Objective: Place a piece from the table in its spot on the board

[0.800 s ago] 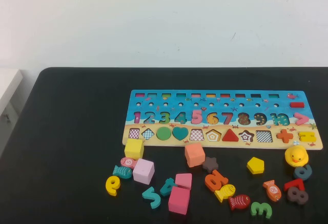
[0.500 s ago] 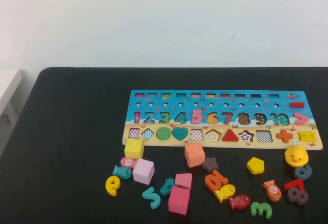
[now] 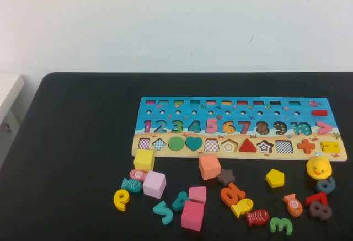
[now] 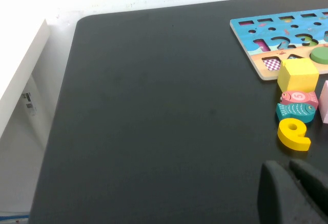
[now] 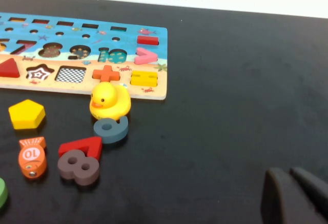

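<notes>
Currently, neither arm is seen in the high view. The left gripper (image 4: 292,196) is shown only as dark fingertips at the edge of its own wrist view, above bare black table (image 4: 154,121); its two fingers are seen lying close against each other with only a thin seam between them, and nothing is held. The right gripper (image 5: 294,196) is seen the same way in the right wrist view, fingers pressed together and empty, well apart from the loose pieces.

The board (image 3: 237,108) is laid flat toward the far side of the table, its blue band of numerals behind its tan band of cut-outs. The pentagon recess (image 3: 229,145) is found unfilled in the tan band, between a checkered recess and the red triangle (image 3: 247,146).

The piece (image 3: 274,178), a small yellow pentagon, is seen lying flat on the table just in front of the board's near edge, touched by nothing. It is placed to the right of the grey star (image 3: 226,176) and left of the yellow duck (image 3: 319,167), which is set against the board's edge. An orange fish (image 3: 293,204) is seen nearer the robot than the piece. A yellow cube (image 3: 144,160) is located at the board's left end, well apart from the piece.
</notes>
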You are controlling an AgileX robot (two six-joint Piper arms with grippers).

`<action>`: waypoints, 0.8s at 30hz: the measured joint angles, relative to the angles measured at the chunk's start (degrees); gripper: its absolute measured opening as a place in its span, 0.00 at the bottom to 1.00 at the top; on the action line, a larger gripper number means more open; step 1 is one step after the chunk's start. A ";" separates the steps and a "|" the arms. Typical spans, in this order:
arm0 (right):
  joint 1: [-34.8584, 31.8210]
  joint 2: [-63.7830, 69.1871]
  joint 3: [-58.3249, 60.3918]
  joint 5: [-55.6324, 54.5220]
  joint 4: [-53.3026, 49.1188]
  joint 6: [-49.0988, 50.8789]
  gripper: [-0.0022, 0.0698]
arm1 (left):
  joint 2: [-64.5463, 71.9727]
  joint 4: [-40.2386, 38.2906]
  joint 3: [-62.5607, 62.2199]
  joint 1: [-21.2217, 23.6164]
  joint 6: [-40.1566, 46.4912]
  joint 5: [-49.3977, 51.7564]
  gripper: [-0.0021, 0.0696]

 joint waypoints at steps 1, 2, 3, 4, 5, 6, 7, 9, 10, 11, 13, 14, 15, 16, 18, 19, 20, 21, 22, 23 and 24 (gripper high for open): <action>0.00 0.00 0.00 0.00 0.00 0.00 0.06 | 0.00 0.00 0.00 0.00 0.00 0.00 0.03; 0.00 0.00 0.00 0.00 0.00 0.00 0.06 | 0.00 0.00 0.00 0.00 0.00 0.00 0.03; 0.00 0.00 0.00 0.00 0.00 0.00 0.06 | 0.00 0.00 0.00 0.00 0.00 0.00 0.03; 0.00 0.00 0.00 0.00 0.00 0.00 0.06 | 0.00 0.00 0.00 0.00 0.00 0.00 0.03; 0.00 0.00 0.00 0.00 0.00 0.00 0.06 | 0.00 0.00 0.00 0.00 0.00 0.00 0.03; 0.00 0.00 0.00 0.00 0.00 0.00 0.06 | 0.00 0.00 0.00 0.00 0.00 0.00 0.03; 0.00 0.00 0.00 0.00 0.00 0.00 0.06 | 0.00 0.00 0.00 0.00 0.00 0.00 0.03; 0.00 0.00 0.00 0.00 0.00 0.00 0.06 | 0.00 0.00 0.00 0.00 0.00 0.00 0.03; 0.00 0.00 0.00 0.00 0.00 0.00 0.06 | 0.00 0.00 0.00 0.00 0.00 0.00 0.03; 0.00 0.00 0.00 0.00 0.00 0.00 0.06 | 0.00 0.00 0.00 0.00 -0.22 0.00 0.03; 0.00 0.00 0.00 0.00 0.00 0.00 0.06 | 0.00 0.00 0.00 0.00 -0.21 0.00 0.03; 0.00 0.00 0.00 -0.23 0.00 0.00 0.06 | 0.00 0.00 0.00 0.00 -0.21 0.00 0.03; 0.00 0.00 0.09 -1.04 0.00 0.00 0.06 | 0.00 0.00 0.00 0.00 -0.21 0.00 0.03; 0.00 0.00 0.25 -1.99 0.00 0.00 0.06 | 0.00 0.00 0.00 0.00 -0.21 0.00 0.03; 0.00 0.00 0.37 -6.42 0.00 0.00 0.06 | 0.00 0.00 0.00 0.00 -0.21 0.00 0.03; 0.00 0.00 0.41 -8.83 0.00 0.00 0.06 | 0.00 0.00 0.00 0.00 -0.21 0.00 0.03; 0.00 0.00 0.50 -12.11 0.00 0.00 0.06 | 0.00 0.00 0.00 0.00 -0.21 0.00 0.03; 0.00 0.00 0.55 -15.62 0.00 0.00 0.06 | 0.00 0.00 0.00 0.00 -0.21 0.00 0.03; 0.00 0.00 0.55 -19.24 0.00 -0.13 0.06 | 0.00 0.00 0.00 0.00 -0.21 0.00 0.03; 0.00 0.00 0.55 -22.81 -0.11 -0.78 0.06 | 0.00 0.00 0.00 0.00 -0.21 0.00 0.03; 0.00 0.00 0.55 -26.15 -0.37 -1.34 0.06 | 0.00 0.00 0.00 0.00 -0.21 0.00 0.03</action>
